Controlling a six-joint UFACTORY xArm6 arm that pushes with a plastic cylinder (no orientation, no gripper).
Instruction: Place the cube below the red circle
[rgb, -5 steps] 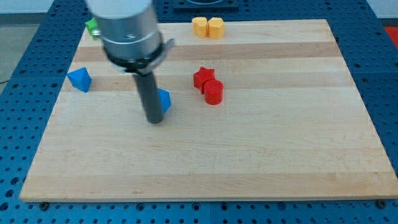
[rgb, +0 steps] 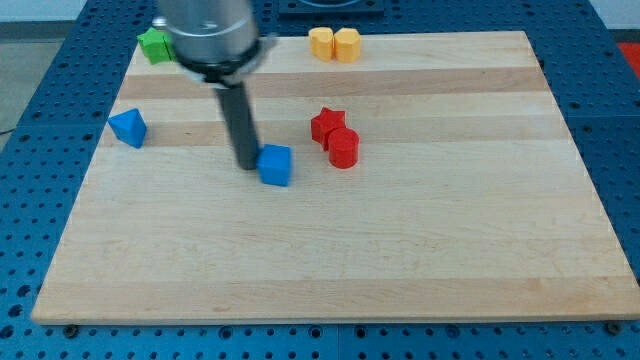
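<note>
A blue cube (rgb: 276, 164) lies on the wooden board (rgb: 330, 250), left of centre. My tip (rgb: 247, 163) stands just to the cube's left, touching or almost touching it. A red cylinder, the red circle (rgb: 343, 148), stands to the cube's right, about level with it, and touches a red star (rgb: 326, 125) at its upper left.
A second blue block with an angular shape (rgb: 128, 127) sits near the board's left edge. A green block (rgb: 155, 45) sits at the top left corner. Two yellow blocks (rgb: 334, 44) stand side by side at the top edge.
My tip has moved level toward the board's far edge, uncovering the blue cube. The cube has shifted a little to the right and down. The other blocks have not moved.
</note>
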